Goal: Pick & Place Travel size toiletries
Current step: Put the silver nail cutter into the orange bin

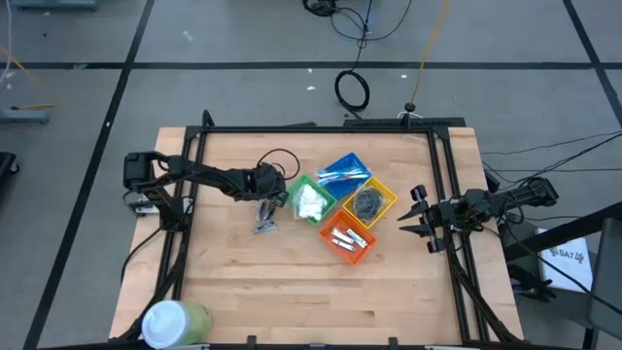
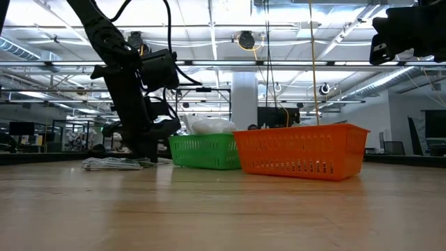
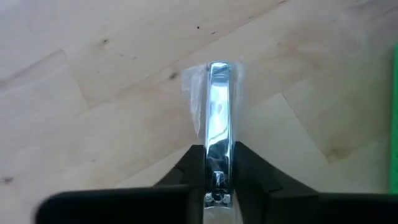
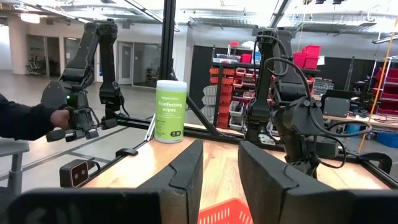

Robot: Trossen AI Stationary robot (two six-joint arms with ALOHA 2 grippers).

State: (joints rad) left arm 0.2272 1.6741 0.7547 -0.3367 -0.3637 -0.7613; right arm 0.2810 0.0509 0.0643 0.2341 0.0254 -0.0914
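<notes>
We're well along: the green bin (image 1: pixel 309 202) already holds white packets (image 1: pixel 311 200), w/ blue sticks (image 1: pixel 342 172), grey wads (image 1: pixel 368 202) and silver pieces (image 1: pixel 348 238) in the other bins beside it. Left gripper (image 1: pixel 269 197) sits just beside the green bin, low over the bench (image 1: pixel 243 272), fingers clenched on a silver metal piece (image 3: pixel 217 124). A few wrapped pieces (image 1: pixel 264 226) remain near it. Right gripper (image 1: pixel 420 216) waits well apart from that bin, fingers released.

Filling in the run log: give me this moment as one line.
left tool: shut on silver metal piece, low beside green bin | right tool: open, waiting at table's right edge
</notes>
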